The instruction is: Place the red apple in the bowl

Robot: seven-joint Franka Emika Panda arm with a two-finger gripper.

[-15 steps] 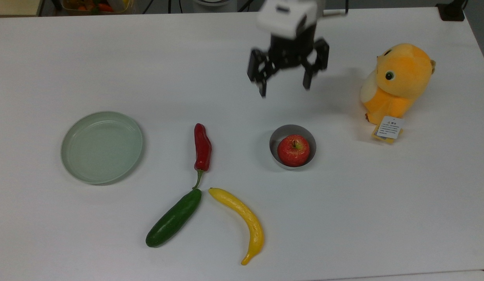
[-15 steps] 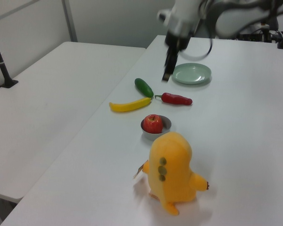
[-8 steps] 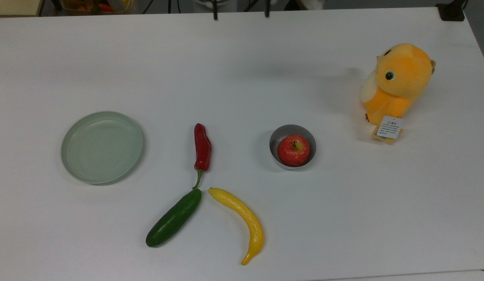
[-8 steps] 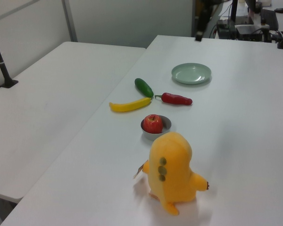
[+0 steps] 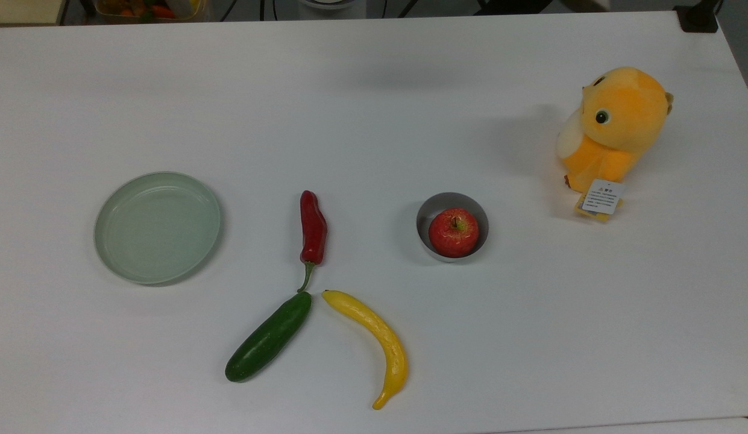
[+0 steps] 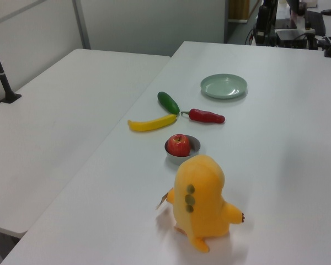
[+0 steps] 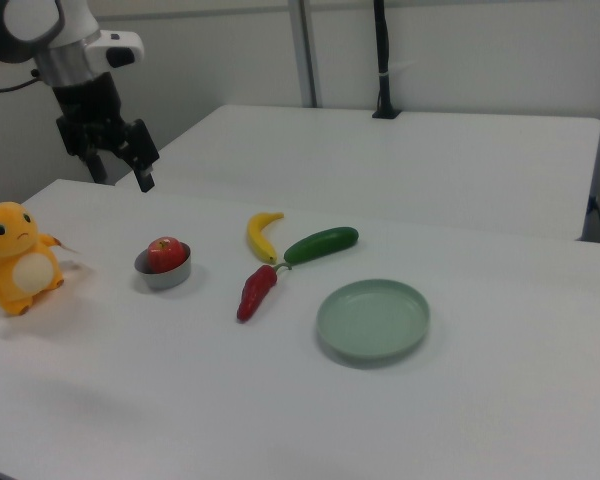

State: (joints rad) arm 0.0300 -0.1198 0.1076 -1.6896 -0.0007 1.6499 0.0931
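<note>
With the red apple (image 5: 453,232) sitting in the bowl (image 5: 431,208), the task looks done.
Gripper (image 7: 123,173) hangs high above the surface, fingers (image 7: 145,180) spread wide, holding nothing.

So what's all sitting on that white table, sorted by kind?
Fruit and vegetables: 4 (red apple, chili pepper, cucumber, banana)
Dishes: 2 (grey bowl holding the apple, green plate)
Soft toys: 1 (orange plush)
Total: 7
</note>
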